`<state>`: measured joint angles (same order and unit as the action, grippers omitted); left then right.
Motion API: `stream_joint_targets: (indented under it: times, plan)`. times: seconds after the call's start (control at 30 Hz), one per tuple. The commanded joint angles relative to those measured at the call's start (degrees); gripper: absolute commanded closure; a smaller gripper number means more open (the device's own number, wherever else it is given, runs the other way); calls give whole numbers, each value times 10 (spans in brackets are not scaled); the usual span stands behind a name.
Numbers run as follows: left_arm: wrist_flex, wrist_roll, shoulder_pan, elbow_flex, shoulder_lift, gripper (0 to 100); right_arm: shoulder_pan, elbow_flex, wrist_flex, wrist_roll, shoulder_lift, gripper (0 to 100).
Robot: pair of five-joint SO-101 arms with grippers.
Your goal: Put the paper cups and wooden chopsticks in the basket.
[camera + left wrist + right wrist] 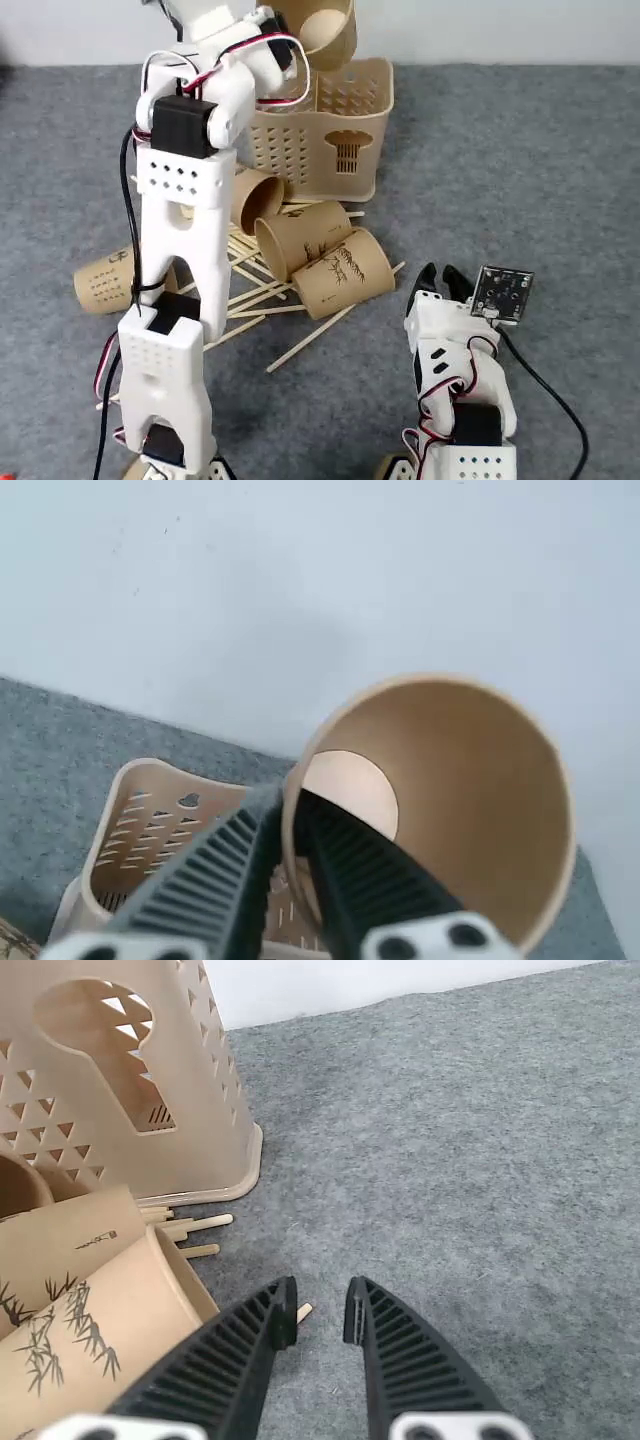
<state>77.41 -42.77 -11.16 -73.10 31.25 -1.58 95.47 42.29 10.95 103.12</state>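
My left gripper (290, 820) is shut on the rim of a brown paper cup (450, 800), one finger inside and one outside. In the high view this cup (330, 30) hangs tilted above the beige perforated basket (330, 140). Several more paper cups lie on their sides in front of the basket: one (255, 200) by its base, two with bamboo prints (345, 272) side by side, and one (105, 282) behind the left arm. Wooden chopsticks (300, 340) are scattered under and around them. My right gripper (320, 1310) hovers low over the carpet right of the printed cup (90, 1350), slightly open and holding nothing.
Grey carpet covers the table, and a pale wall (300, 580) stands just behind the basket. The left arm's tall white links (180, 260) rise over part of the chopstick pile. Bare carpet (520, 170) stretches right of the basket.
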Motion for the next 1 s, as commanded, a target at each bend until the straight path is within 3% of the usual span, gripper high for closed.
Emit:
stream_joint_targets:
  times: [0.0,0.27,0.77,0.83,0.97]
  plan:
    - [8,-11,-14,-1,-7,986,2,10,4,4,7,894]
    - [18,-12,-49,27,21,986,4,10,4,3,7,894]
    - [17,-12,-51,25,75,983,5,10,4,3,7,894]
    - [18,-12,-53,24,75,953,3,10,4,3,7,894]
    - [26,-11,-52,23,75,796,2,10,4,3,7,894]
